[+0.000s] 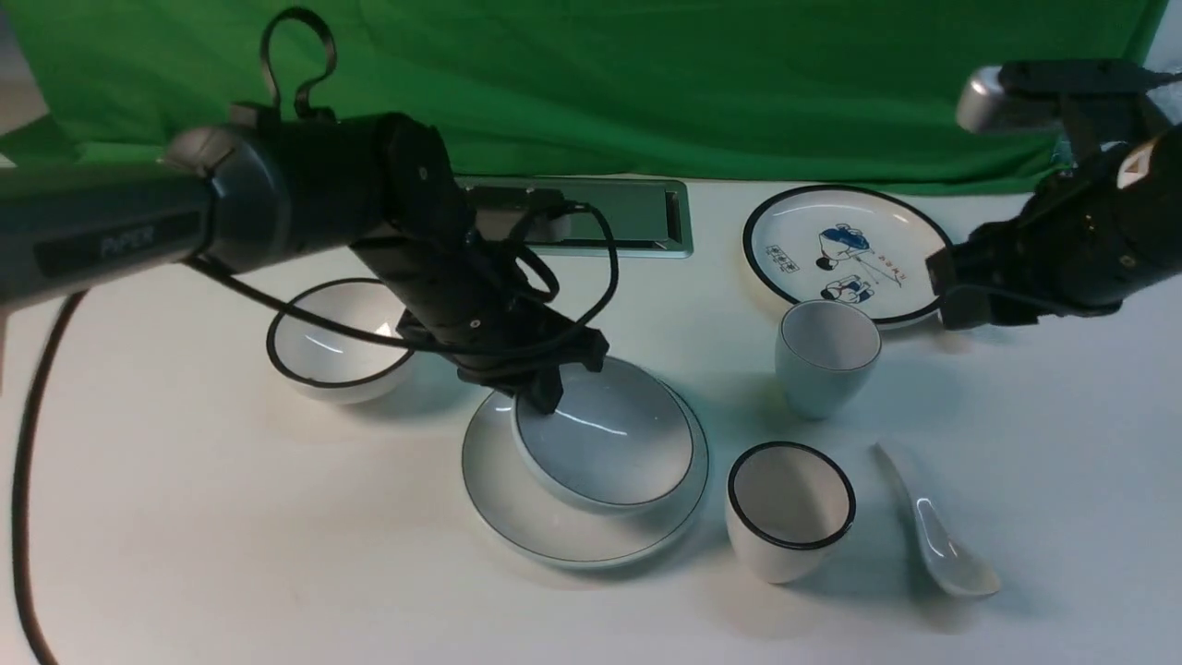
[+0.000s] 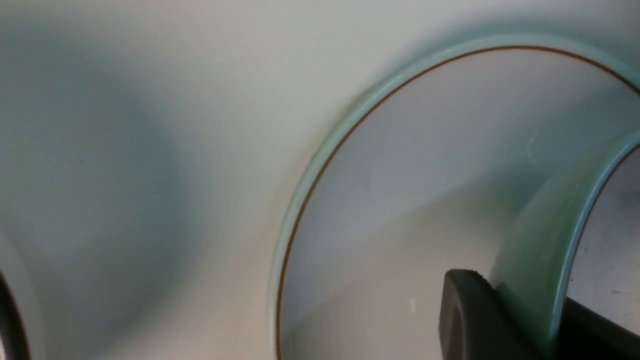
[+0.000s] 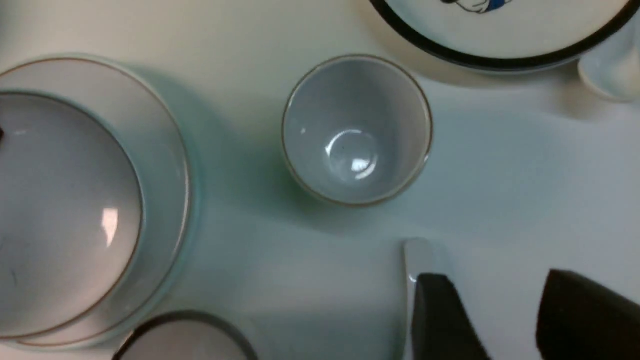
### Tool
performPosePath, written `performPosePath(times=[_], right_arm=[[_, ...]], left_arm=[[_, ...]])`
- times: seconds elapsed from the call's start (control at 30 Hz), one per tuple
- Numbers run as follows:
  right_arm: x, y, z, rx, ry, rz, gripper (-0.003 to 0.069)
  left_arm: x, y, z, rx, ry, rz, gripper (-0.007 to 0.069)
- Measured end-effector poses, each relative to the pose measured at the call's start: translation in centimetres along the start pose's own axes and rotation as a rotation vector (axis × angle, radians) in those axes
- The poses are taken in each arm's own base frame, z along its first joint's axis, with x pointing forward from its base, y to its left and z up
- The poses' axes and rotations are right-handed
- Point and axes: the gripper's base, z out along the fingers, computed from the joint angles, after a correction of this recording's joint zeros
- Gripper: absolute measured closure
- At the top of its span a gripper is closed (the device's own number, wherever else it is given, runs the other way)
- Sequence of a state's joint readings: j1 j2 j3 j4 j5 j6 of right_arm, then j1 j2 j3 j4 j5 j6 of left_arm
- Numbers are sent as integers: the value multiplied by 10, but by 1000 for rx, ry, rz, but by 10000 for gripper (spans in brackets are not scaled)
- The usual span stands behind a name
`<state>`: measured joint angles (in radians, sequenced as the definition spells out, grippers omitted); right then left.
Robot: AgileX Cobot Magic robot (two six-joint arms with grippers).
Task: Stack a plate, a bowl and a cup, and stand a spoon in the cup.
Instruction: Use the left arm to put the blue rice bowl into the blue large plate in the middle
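Lying nearest on the white table (image 1: 231,554), the glossy all-white ceramic soup spoon (image 1: 937,545) rests beside a black-rimmed white cup (image 1: 790,508). Behind them, the glossy white thin-rimmed bowl (image 1: 605,434) sits in the large plain white round plate (image 1: 554,536), its far rim pinched by the left gripper (image 1: 545,397). Farther back, the handleless white tumbler cup (image 1: 826,356) stands upright. The right gripper (image 3: 495,280) hovers to its right, jaws apart, holding nothing.

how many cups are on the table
2. The thin-rimmed cup stands in front of the drawn plate; the black-rimmed cup stands nearer, between the large plate and the spoon. The right arm may hide more.
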<state>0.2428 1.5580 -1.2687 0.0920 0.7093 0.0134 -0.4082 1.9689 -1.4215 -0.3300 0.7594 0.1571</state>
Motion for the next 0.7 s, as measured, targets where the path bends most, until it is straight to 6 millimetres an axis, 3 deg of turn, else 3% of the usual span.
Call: performPosePath(times=[0.23, 0.5, 0.63, 0.7], right_arm=[[-26, 0, 43, -4, 49, 11, 242], [-40, -3, 96, 7, 115, 12, 197], [-40, -5, 118, 12, 151, 11, 197], [-38, -6, 126, 14, 168, 12, 200]], left_arm=[[2, 3, 12, -3, 17, -21, 530], [5, 6, 16, -32, 52, -38, 312], [5, 5, 3, -43, 47, -34, 227], [3, 2, -8, -46, 30, -35, 220]])
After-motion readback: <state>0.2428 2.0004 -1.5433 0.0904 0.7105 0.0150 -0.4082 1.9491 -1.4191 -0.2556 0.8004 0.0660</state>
